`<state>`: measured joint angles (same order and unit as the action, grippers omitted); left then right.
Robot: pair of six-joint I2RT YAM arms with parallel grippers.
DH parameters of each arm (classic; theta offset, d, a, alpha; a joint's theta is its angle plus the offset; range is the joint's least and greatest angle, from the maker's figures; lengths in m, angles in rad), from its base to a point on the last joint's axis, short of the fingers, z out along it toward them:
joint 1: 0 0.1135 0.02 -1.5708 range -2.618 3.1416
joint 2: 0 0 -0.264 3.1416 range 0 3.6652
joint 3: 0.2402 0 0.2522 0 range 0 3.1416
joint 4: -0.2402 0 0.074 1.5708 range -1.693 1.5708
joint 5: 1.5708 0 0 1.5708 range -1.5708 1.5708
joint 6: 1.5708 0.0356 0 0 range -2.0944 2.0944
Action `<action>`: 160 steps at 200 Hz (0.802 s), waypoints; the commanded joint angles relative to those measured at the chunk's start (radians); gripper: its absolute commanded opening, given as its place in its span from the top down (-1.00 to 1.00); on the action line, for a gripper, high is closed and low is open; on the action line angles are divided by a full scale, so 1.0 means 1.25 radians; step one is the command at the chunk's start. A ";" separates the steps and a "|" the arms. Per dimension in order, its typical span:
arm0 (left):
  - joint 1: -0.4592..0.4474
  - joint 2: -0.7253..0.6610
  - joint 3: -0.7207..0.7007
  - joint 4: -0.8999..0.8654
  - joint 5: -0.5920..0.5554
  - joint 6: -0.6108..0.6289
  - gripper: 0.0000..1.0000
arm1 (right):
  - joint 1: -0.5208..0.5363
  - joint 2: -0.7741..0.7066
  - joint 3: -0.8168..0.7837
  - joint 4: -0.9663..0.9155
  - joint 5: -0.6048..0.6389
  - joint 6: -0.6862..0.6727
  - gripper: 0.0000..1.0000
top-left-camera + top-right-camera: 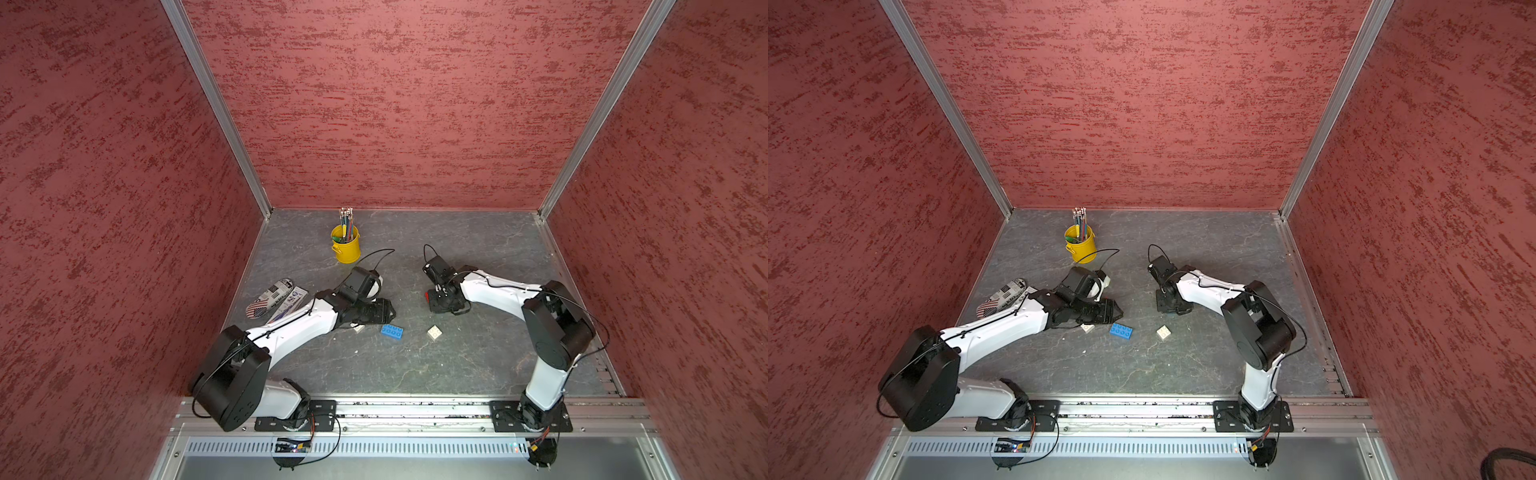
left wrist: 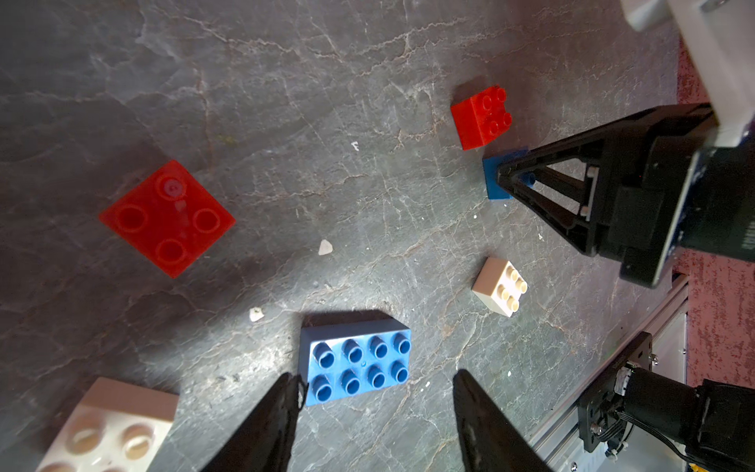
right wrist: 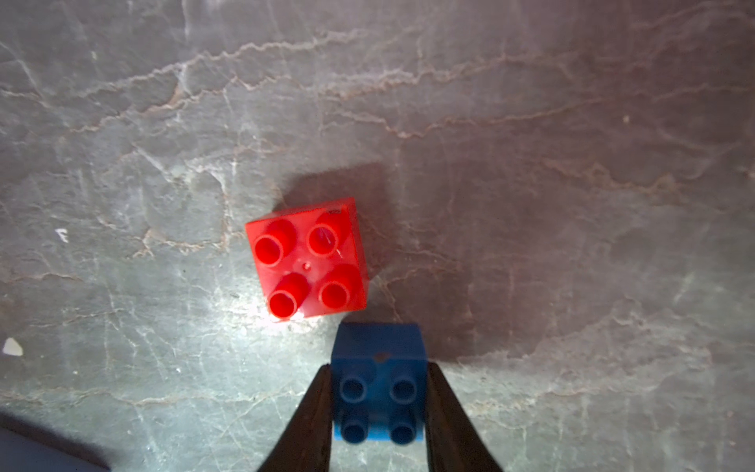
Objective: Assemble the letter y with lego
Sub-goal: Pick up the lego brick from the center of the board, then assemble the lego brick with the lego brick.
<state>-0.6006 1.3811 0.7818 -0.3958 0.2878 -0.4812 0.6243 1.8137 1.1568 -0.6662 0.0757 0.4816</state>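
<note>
My left gripper [image 2: 376, 374] hangs low with its fingers spread wide and nothing between them. The long blue brick [image 2: 355, 363] lies just ahead of its tips. A white brick [image 2: 110, 425] sits close beside one finger, and a red brick [image 2: 167, 218] lies farther ahead. A second white brick [image 2: 500, 286] sits well ahead too, nearer my right gripper. I see no bricks joined, so I think the letter y is not begun.

My right gripper [image 3: 378, 366] pinches the small blue brick [image 3: 378, 384], one finger flat on each side, bumps facing up. I cannot tell if the brick has left the table [image 3: 572, 204]. A second red brick [image 3: 306, 259] sits just ahead of the tips, very near and turned a little.

I think the job now is picking up this small blue brick. To do it well I want to squeeze firmly, lift straight up and keep it level. If I slide forward I may bump the red one.
</note>
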 commanded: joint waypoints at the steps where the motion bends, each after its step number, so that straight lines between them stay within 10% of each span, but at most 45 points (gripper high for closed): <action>1: 0.000 0.001 -0.001 0.011 0.005 0.012 -0.24 | -0.004 0.011 0.024 -0.012 0.015 -0.014 0.40; 160: 0.002 -0.011 -0.014 0.019 0.015 0.021 -0.24 | -0.026 0.024 0.142 -0.079 -0.031 -0.128 0.41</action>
<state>-0.6006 1.3811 0.7784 -0.3859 0.2985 -0.4736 0.6098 1.8179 1.2957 -0.7403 0.0647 0.3641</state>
